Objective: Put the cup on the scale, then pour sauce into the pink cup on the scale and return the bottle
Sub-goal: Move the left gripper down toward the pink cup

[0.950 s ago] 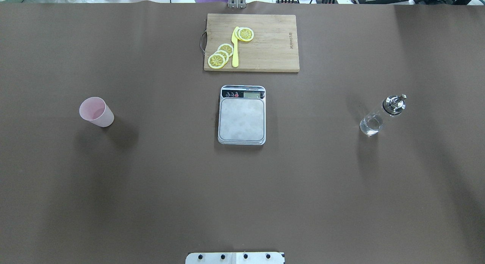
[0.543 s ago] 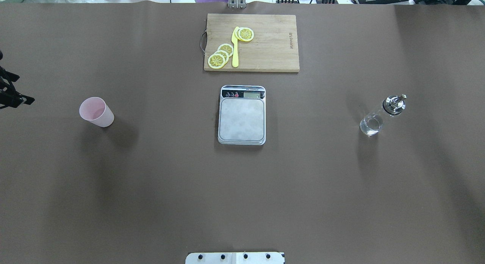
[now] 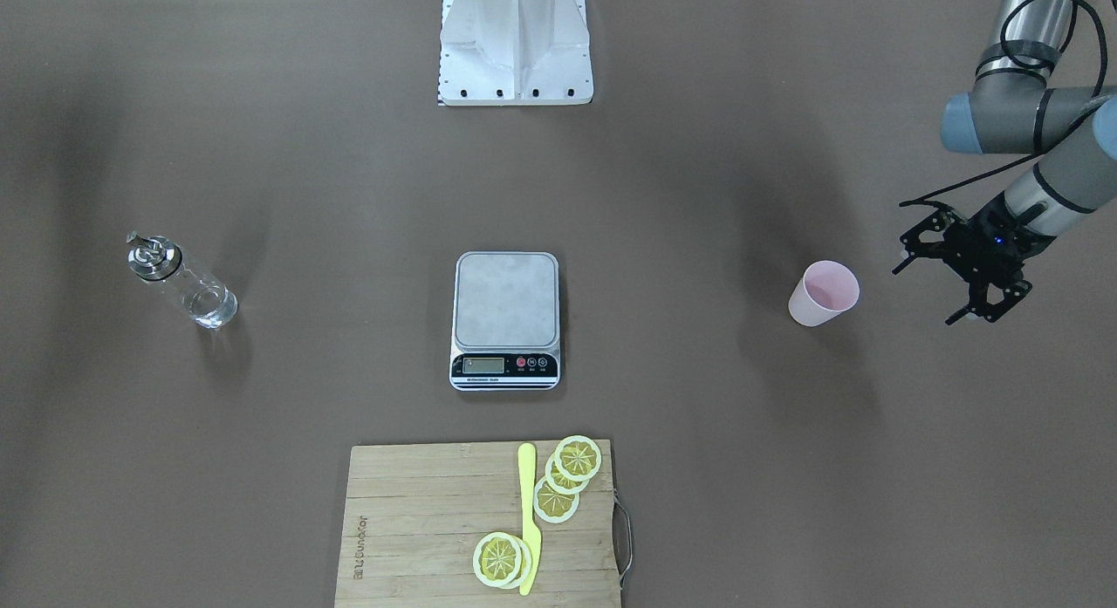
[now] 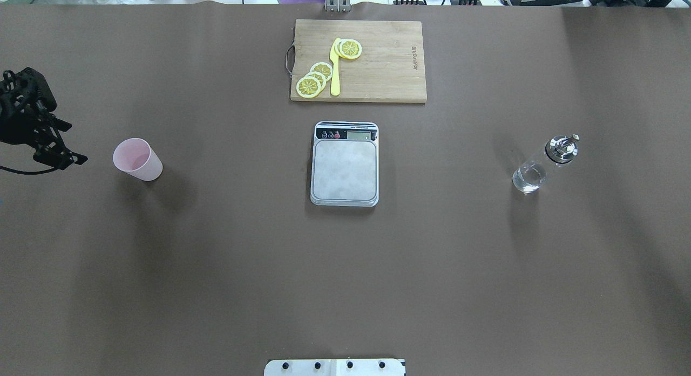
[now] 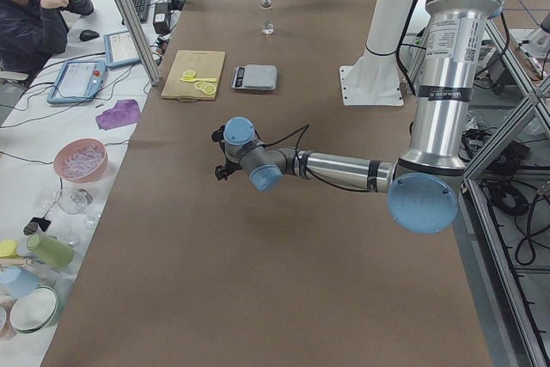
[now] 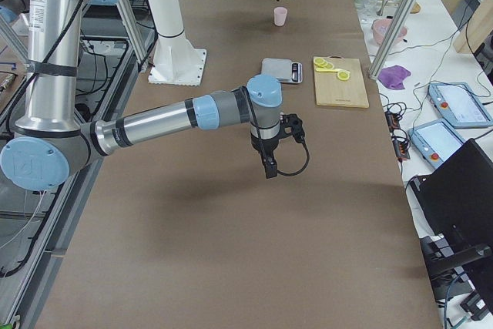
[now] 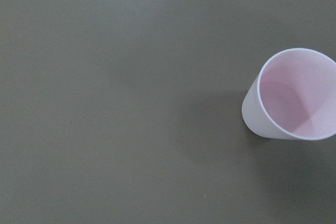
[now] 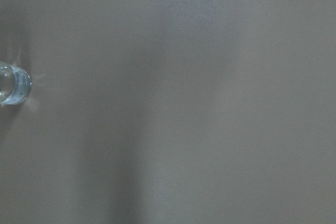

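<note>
The pale pink cup (image 4: 137, 159) stands upright on the brown table, left of centre; it also shows in the front view (image 3: 823, 292) and the left wrist view (image 7: 291, 95). My left gripper (image 4: 75, 144) is open and empty, a short way outboard of the cup and apart from it, as the front view (image 3: 929, 292) also shows. The scale (image 4: 344, 168) lies at the table's centre with a bare platform. The clear glass bottle (image 4: 542, 164) with its metal cap stands at the right. My right gripper (image 6: 269, 166) shows only in the right side view; it is open and empty.
A wooden cutting board (image 4: 378, 60) with lemon slices (image 4: 316, 78) and a yellow knife (image 4: 335, 68) lies beyond the scale. The robot's base (image 3: 517, 41) stands at the near table edge. A person sits beyond the far edge (image 5: 34, 15).
My left gripper has come into the overhead view from the left edge and moved right, closer to the cup. The cup, scale and bottle have not moved.
</note>
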Action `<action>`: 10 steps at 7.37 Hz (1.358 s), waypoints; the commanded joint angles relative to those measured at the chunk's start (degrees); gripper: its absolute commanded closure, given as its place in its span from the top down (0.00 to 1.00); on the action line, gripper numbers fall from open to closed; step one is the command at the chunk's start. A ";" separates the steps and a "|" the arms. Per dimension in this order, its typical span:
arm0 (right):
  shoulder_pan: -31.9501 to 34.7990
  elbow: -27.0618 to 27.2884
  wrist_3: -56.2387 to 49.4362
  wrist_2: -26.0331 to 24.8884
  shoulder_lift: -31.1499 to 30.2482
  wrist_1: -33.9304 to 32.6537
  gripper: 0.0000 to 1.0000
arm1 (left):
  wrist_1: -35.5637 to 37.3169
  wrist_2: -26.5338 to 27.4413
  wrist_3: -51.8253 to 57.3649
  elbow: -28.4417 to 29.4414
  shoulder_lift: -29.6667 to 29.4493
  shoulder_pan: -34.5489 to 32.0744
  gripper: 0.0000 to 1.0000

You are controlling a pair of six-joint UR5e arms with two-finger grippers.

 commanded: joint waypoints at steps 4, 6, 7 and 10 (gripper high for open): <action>0.00 0.00 0.00 -0.09 0.00 0.00 1.00 | -9.38 -0.20 -0.42 7.52 -2.73 2.64 0.97; 0.00 0.00 0.00 0.00 0.00 0.00 1.00 | -11.08 -0.38 -0.51 7.81 -2.73 3.77 0.97; 0.00 0.00 0.00 0.00 0.00 0.00 1.00 | -11.61 -0.55 -0.60 7.72 -2.73 4.13 0.97; 0.00 0.00 0.00 0.00 0.00 0.00 1.00 | -13.62 -0.55 -0.60 7.81 -2.73 4.48 0.97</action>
